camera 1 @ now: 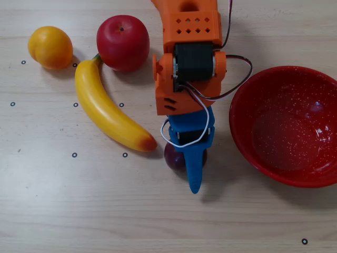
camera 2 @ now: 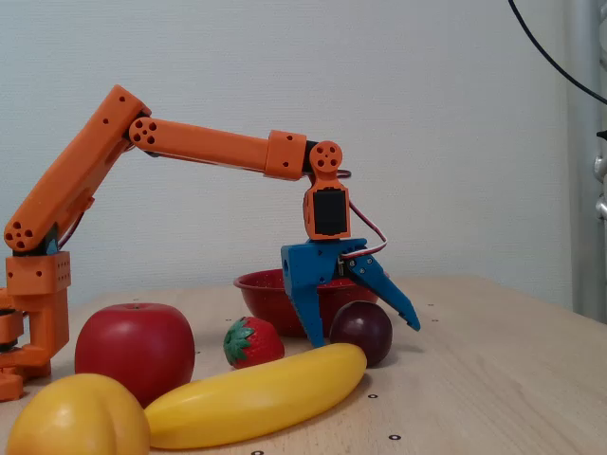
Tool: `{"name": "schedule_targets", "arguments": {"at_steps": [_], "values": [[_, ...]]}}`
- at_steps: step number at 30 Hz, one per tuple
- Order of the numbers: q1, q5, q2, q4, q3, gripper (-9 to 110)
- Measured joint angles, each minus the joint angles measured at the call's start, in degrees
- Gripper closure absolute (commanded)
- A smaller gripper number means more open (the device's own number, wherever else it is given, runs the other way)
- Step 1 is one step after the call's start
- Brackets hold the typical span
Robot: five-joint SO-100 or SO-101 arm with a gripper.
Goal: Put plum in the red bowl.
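Note:
The dark purple plum (camera 2: 361, 332) rests on the wooden table between my blue jaws; from overhead only its left edge (camera 1: 172, 157) shows under the gripper. My gripper (camera 2: 364, 334) (camera 1: 188, 167) is open, pointing down and straddling the plum. The straight finger stands on the plum's left in the fixed view, and the slanted finger leans close over its upper right. The red bowl (camera 1: 238, 138) with white speckles sits empty to the right of the gripper in the overhead view, and behind the gripper (camera 2: 258, 288) in the fixed view.
A banana (camera 1: 108, 108) lies left of the plum, its tip nearly touching it. A red apple (camera 1: 122, 42) and an orange fruit (camera 1: 50, 47) sit at the overhead view's upper left. A strawberry (camera 2: 251, 343) sits beside the straight finger in the fixed view.

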Motion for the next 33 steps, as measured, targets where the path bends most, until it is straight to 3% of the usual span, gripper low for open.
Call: {"name": "schedule_targets", "arguments": {"at_steps": [33], "values": [[0.00, -0.35, 0.00, -0.53, 0.00, 81]]}}
